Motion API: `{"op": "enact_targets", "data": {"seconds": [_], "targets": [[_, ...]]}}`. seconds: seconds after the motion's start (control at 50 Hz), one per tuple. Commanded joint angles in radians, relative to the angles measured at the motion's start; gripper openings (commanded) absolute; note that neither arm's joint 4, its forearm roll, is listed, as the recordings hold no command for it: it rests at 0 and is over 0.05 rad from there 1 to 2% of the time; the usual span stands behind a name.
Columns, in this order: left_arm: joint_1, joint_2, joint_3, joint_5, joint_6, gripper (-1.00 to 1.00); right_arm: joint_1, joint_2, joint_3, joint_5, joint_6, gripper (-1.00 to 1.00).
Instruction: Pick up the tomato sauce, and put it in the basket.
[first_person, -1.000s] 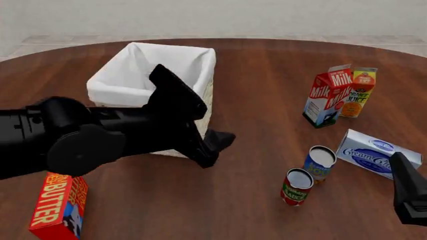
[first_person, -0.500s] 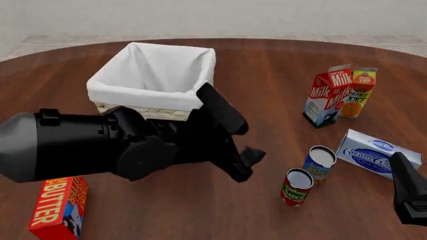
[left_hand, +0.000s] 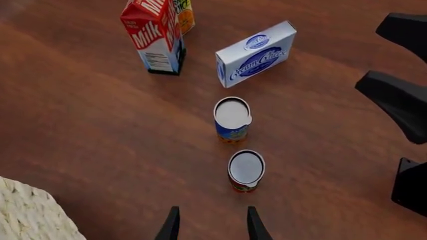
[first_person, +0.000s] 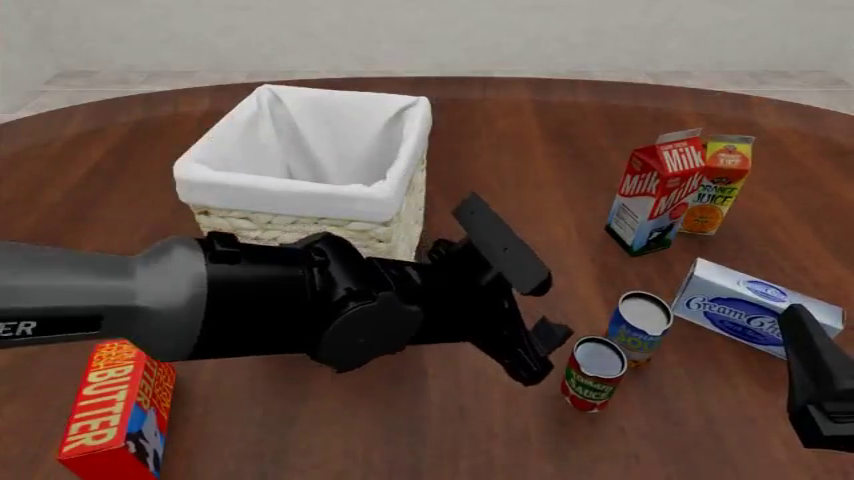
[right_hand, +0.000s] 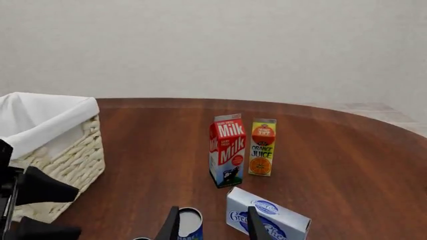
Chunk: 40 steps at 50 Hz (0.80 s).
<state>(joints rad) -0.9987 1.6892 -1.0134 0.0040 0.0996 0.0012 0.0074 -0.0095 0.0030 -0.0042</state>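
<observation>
wall (right_hand: 213, 45): plain off-white | table (first_person: 534, 130): round, dark wood | floor (first_person: 747, 78): pale

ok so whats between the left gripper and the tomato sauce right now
Nothing: in the left wrist view only bare table separates the open left gripper from the tomato sauce.

Round dark wood-grain table (first_person: 534, 150). Carries: wicker basket (first_person: 314, 160), white-lined, far left; butter box (first_person: 118, 408), near left edge; milk carton (first_person: 657, 190) beside orange juice carton (first_person: 714, 186), far right; cream cheese box (first_person: 750, 305), lying flat; blue-and-yellow can (first_person: 638, 325); tomato sauce (first_person: 593, 373) just beside it, upright, nearer.
</observation>
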Motion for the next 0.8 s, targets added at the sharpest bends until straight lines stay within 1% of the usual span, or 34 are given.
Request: {"op": "enact_targets", "data": {"seconds": [0.02,0.4,0.58,0.8], "targets": [[-0.015,0.062,-0.024,-0.018,-0.008,1.00,0.000,0.000,0.000,0.000,0.000,1.00],[-0.012,0.130,-0.077,-0.026,0.007,1.00,0.000,0.000,0.000,0.000,0.000,1.00],[-0.030,0.164,-0.101,-0.025,-0.012,1.00,0.000,0.000,0.000,0.000,0.000,1.00],[-0.056,0.206,-0.139,-0.020,-0.014,1.00,0.000,0.000,0.000,0.000,0.000,1.00]]}}
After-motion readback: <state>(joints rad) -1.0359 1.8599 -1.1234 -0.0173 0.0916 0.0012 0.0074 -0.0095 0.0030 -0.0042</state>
